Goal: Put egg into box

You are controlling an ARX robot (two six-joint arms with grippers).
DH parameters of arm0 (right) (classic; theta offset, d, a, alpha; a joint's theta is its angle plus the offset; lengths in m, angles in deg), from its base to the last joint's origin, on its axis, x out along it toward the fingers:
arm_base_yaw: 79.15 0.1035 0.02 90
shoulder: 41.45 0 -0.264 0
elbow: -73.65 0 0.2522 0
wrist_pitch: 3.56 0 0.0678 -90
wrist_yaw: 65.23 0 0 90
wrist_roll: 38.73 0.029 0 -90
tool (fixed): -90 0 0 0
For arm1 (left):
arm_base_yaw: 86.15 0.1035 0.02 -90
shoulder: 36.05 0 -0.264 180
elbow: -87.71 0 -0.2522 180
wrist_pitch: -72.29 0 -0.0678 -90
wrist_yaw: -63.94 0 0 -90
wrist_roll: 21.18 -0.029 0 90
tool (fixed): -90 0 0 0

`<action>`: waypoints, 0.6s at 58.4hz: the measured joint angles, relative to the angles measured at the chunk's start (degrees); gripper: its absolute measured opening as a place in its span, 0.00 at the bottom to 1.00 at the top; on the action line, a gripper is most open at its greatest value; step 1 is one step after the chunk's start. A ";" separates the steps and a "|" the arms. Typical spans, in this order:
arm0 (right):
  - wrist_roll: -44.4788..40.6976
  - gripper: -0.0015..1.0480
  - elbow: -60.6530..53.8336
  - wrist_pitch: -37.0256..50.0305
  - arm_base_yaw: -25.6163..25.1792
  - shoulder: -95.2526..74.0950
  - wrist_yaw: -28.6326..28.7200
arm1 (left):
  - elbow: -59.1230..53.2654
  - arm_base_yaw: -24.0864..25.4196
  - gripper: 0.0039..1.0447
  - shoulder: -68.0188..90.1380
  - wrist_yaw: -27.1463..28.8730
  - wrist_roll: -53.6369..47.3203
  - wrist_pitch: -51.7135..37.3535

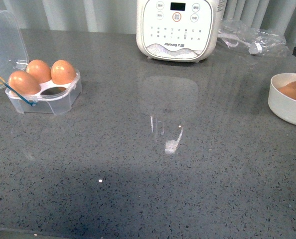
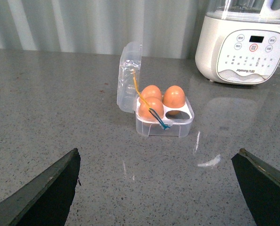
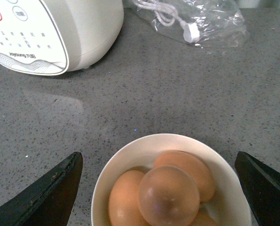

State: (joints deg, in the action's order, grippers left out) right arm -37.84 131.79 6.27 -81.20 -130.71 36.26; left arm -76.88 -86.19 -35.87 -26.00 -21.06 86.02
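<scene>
Three eggs (image 1: 39, 71) in box (image 1: 63, 97); cooker (image 1: 178, 30), bagged cable (image 1: 247, 40) behind; bowl (image 1: 283, 107) right

Front and left wrist views sharing box (image 1: 48, 103)

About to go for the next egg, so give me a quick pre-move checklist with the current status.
1. The lid of the box is open: ok.
2. The box has a free cell: ok, one empty, others filled.
3. The right tool is open above the bowl: ok.
4. The top egg lies exposed for grasping: ok.
5. The left tool is open, apart from the box: ok.
6. Gap from the right tool to the top egg: cannot tell.
</scene>
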 joint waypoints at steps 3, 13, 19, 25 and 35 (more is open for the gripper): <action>0.00 0.93 0.07 0.00 0.04 -0.37 0.00 | 0.00 0.00 0.94 0.00 -0.02 0.00 0.00; -0.02 0.93 0.11 0.15 -0.09 -1.84 -0.44 | 0.00 0.00 0.94 0.00 0.00 0.02 0.00; 0.00 0.93 -0.07 1.07 -0.24 -2.27 -0.35 | 0.00 0.00 0.94 0.00 0.00 0.00 0.00; -0.02 0.93 -0.50 2.01 -0.39 -2.54 -0.24 | 0.00 0.00 0.94 0.00 0.00 0.00 0.00; 0.15 0.93 -0.87 2.93 -0.87 -4.26 0.22 | 0.00 0.00 0.94 0.00 0.00 0.00 0.00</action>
State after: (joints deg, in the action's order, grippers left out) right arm -37.69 130.92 9.20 -82.07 -134.97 36.48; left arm -76.88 -86.19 -35.87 -26.00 -21.06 86.02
